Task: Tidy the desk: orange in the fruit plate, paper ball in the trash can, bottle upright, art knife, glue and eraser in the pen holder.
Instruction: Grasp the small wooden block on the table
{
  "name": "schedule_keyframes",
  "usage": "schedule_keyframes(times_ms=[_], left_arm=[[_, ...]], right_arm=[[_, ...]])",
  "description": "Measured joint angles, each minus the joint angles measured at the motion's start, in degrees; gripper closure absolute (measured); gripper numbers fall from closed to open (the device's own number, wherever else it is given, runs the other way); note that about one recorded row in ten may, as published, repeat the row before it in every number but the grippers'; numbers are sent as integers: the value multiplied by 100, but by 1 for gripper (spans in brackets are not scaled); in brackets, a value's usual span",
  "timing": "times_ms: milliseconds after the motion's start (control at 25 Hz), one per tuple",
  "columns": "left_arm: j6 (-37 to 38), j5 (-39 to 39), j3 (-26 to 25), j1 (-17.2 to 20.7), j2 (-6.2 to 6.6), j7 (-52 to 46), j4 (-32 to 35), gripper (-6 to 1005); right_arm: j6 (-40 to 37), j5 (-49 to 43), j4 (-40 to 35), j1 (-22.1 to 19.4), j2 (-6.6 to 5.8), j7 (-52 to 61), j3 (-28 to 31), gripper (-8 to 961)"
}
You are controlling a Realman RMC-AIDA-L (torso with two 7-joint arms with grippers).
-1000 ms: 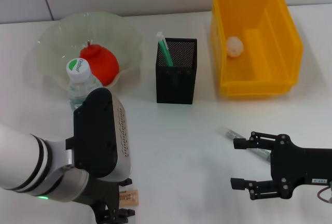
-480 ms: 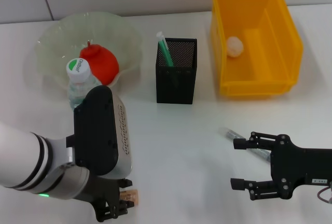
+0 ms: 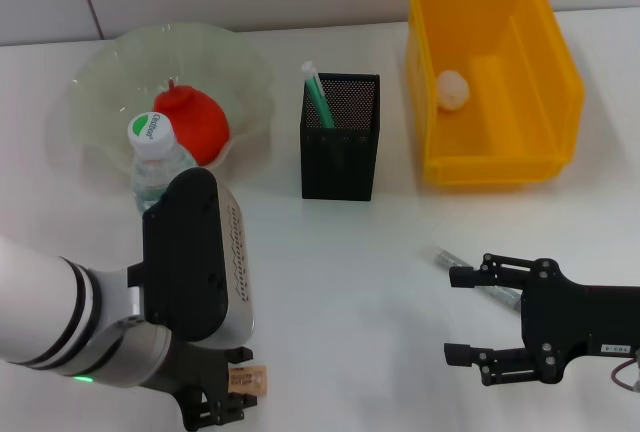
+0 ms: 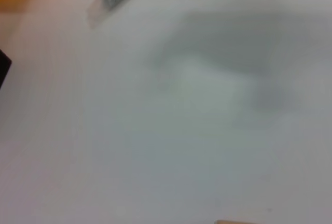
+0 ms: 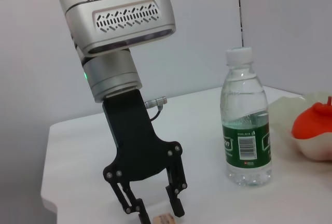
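Observation:
The orange [image 3: 190, 124] lies in the fruit plate [image 3: 110, 67], and the bottle [image 3: 155, 159] stands upright at the plate's front edge. A white paper ball [image 3: 453, 89] is in the yellow trash can [image 3: 545, 62]. In the black pen holder [image 3: 340, 142] stands the green glue stick [image 3: 317, 94]. My left gripper [image 3: 222, 410] is partly open at the near edge of the table. In the right wrist view its fingertips [image 5: 179, 209] straddle the tan eraser [image 5: 166, 219]. My right gripper [image 3: 462, 315] is open, and the silver art knife [image 3: 478, 277] lies on the table by its far finger.
The white desk [image 3: 350, 252] stretches between the two arms. The bottle [image 5: 245, 125] stands just behind my left arm. The pen holder is mid-table, the trash can at the back right, the fruit plate at the back left.
My left gripper has partly closed around the eraser, while the eraser stays where it was. The right arm has not moved.

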Motion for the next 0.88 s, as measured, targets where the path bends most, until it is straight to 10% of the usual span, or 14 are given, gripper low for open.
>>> schedule_keyframes(times_ms=[880], left_arm=[[-63,9,17,-121,-7,-29,-238,547]], right_arm=[[-5,0,0,-13,0,0,0,117]])
